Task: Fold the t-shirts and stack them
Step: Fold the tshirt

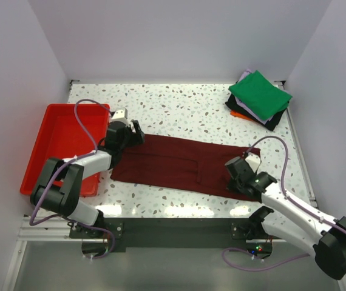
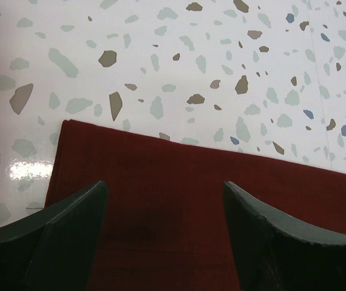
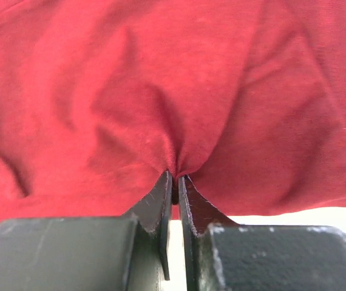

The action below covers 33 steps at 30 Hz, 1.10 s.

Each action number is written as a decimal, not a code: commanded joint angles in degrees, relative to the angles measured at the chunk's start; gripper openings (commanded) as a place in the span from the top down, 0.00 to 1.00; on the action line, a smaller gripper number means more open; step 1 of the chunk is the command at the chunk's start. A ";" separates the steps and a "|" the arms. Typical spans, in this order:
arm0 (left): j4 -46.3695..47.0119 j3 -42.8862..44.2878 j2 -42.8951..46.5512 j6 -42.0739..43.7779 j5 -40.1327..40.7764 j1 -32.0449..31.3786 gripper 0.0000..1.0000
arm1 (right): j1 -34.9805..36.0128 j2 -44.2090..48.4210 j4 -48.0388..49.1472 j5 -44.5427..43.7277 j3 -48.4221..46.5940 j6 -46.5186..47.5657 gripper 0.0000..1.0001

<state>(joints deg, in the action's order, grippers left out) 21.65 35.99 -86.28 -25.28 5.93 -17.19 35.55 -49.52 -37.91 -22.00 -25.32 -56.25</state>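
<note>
The dark maroon t-shirt [image 1: 179,163] lies folded into a long strip across the middle of the table. My left gripper [image 1: 133,130] is open over its far left corner; in the left wrist view the fingers [image 2: 70,230] straddle the maroon cloth [image 2: 179,194] with nothing between them. My right gripper [image 1: 234,170] is shut on the shirt's right end; in the right wrist view the maroon cloth [image 3: 161,91] puckers into the closed fingertips [image 3: 174,177]. A stack of folded shirts stands at the back right, bright green [image 1: 260,94] on top, with black, lavender and orange edges below.
A red plastic tray [image 1: 51,145] stands at the left edge of the table, right beside my left arm. White walls close the table at the back and sides. A seam in the table top runs near the right edge.
</note>
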 commanded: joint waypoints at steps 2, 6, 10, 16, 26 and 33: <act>2.08 -0.04 -0.12 1.37 -0.31 0.67 0.19 | -0.13 -4.00 -0.58 6.16 -6.05 3.25 1.00; 1.91 -0.04 0.06 1.37 -0.22 0.67 0.19 | -0.13 -5.15 -1.99 7.23 -8.42 3.87 1.00; 1.99 -0.04 -0.20 1.37 -0.48 0.67 0.19 | -0.04 -4.19 -5.14 6.62 -9.48 4.04 1.00; 1.99 0.05 -0.47 1.37 -0.84 0.75 0.18 | -0.13 -1.64 -10.15 6.44 -10.62 3.78 1.00; 1.91 0.05 -0.20 1.37 -1.01 0.75 0.18 | -0.13 0.03 -15.62 4.59 -12.38 4.66 0.59; 1.99 0.40 -0.82 1.46 -0.84 0.75 0.18 | -0.13 0.21 -12.37 -0.23 -14.66 6.24 0.41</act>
<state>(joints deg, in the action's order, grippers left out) 21.65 35.99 -86.67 -25.26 5.48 -16.88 35.55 -49.39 -51.42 -17.74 -36.53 -51.22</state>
